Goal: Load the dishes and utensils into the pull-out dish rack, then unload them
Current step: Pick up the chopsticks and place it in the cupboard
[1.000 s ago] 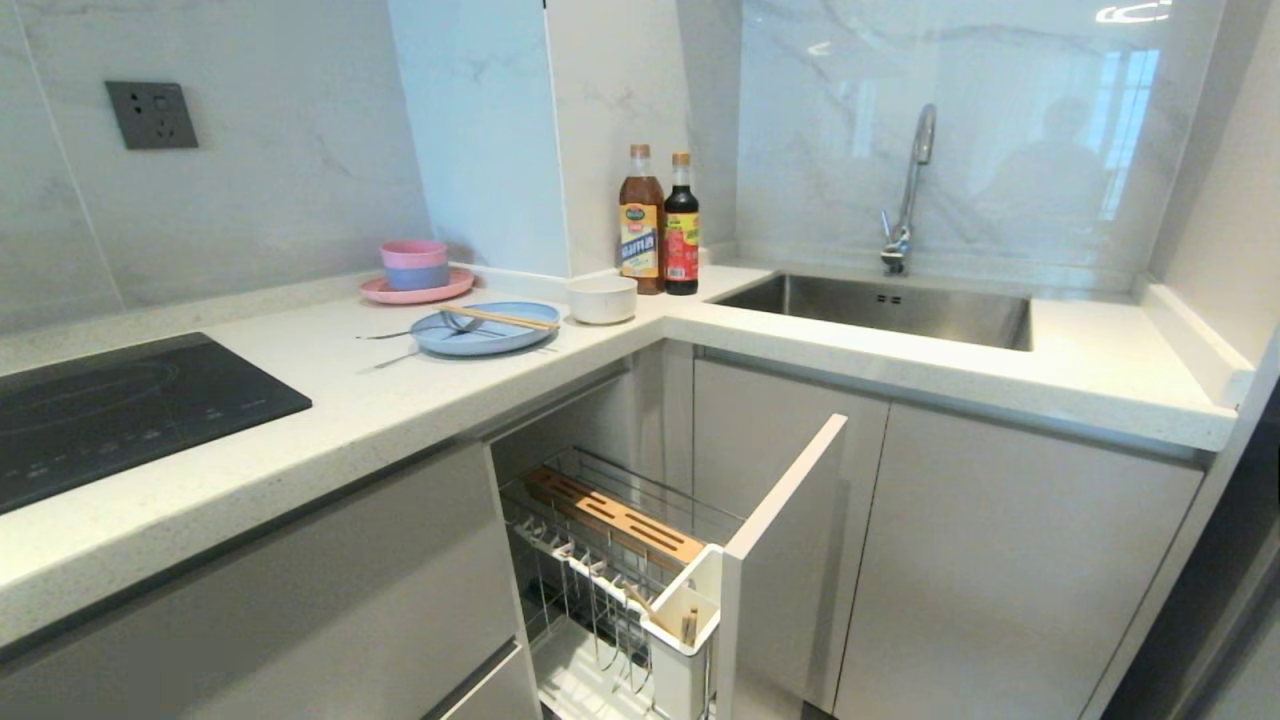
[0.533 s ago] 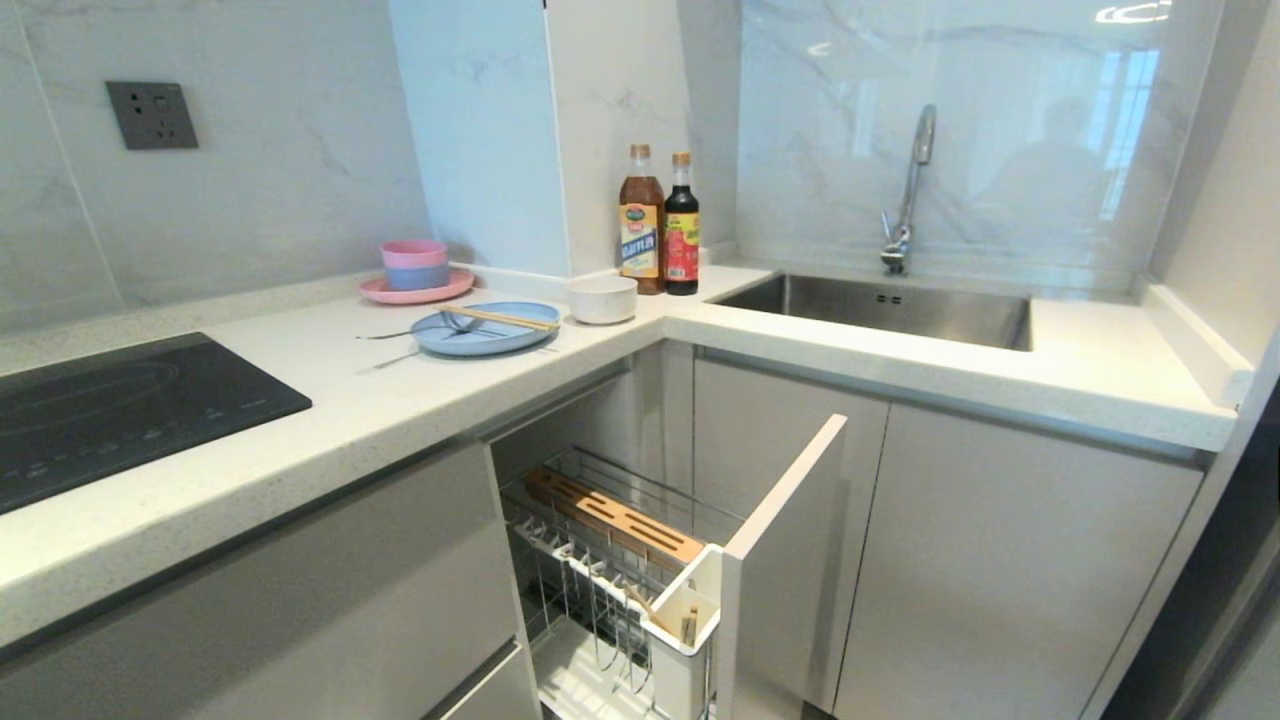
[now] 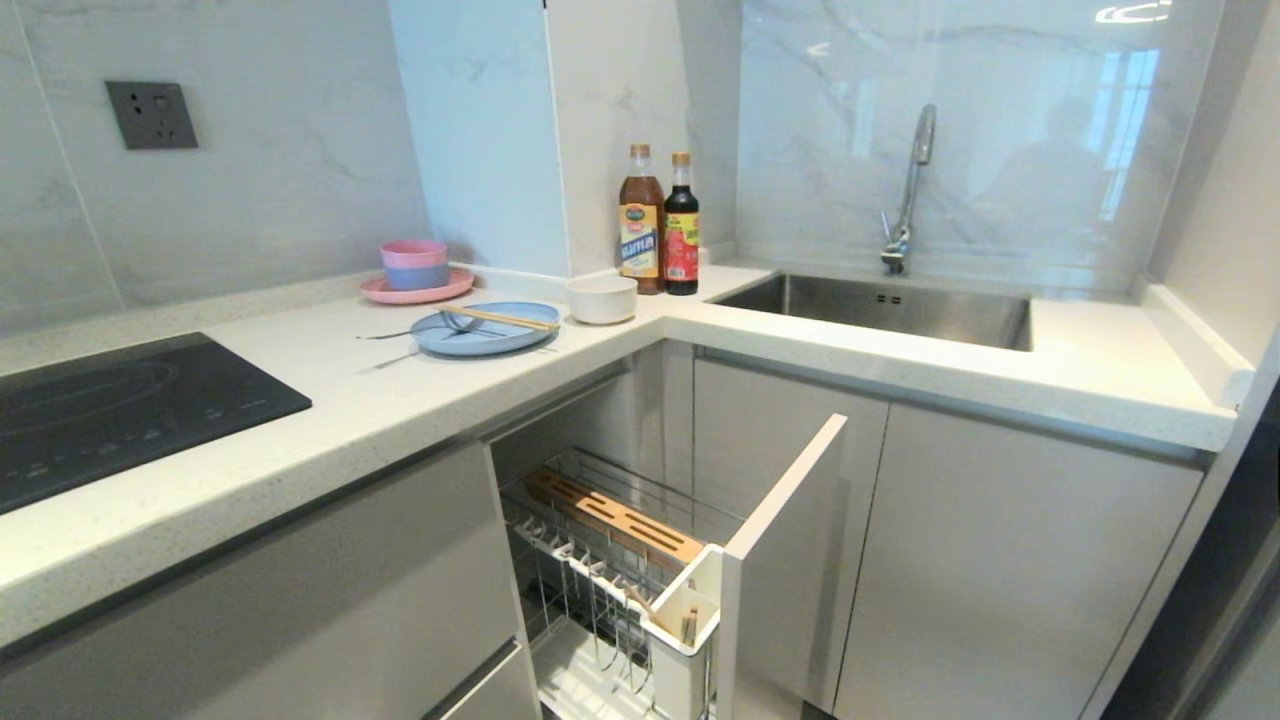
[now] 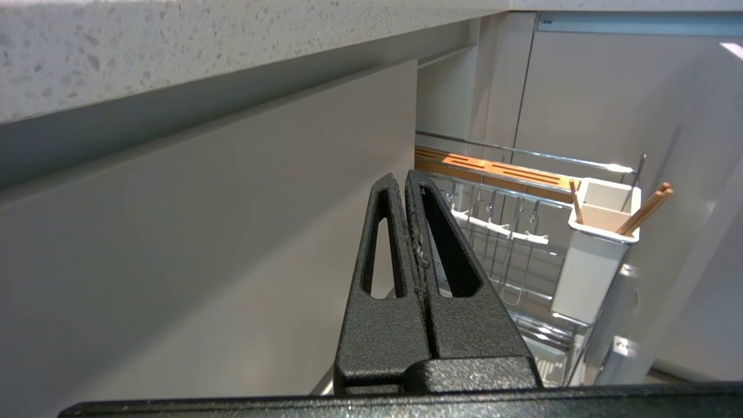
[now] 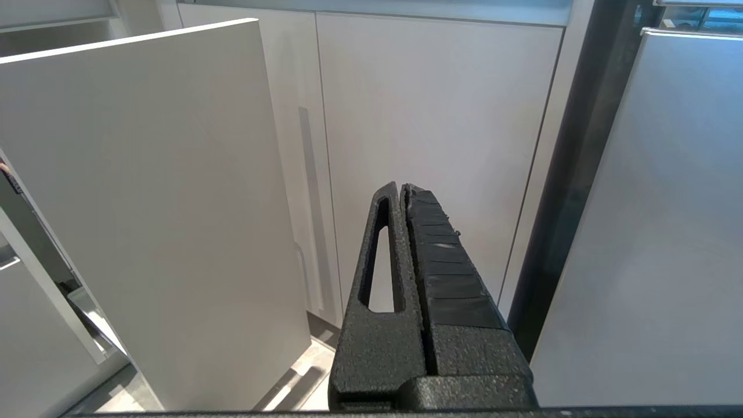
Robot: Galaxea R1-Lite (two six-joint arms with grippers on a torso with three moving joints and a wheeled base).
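Observation:
The light-blue plate lies on the counter with the chopsticks across it and metal cutlery resting on its left rim. The off-white bowl stands just right of the plate. Below the counter the pull-out dish rack is drawn out, with brown sticks and a thin dark utensil in its white cup. My left gripper is shut and empty, low beside the cabinet front and pointing at the rack. My right gripper is shut and empty, facing the cabinet doors beside the rack's front panel. Neither arm shows in the head view.
A pink plate with stacked pink and blue bowls sits at the back of the counter. Two sauce bottles stand in the corner. The steel sink is on the right and a black hob on the left.

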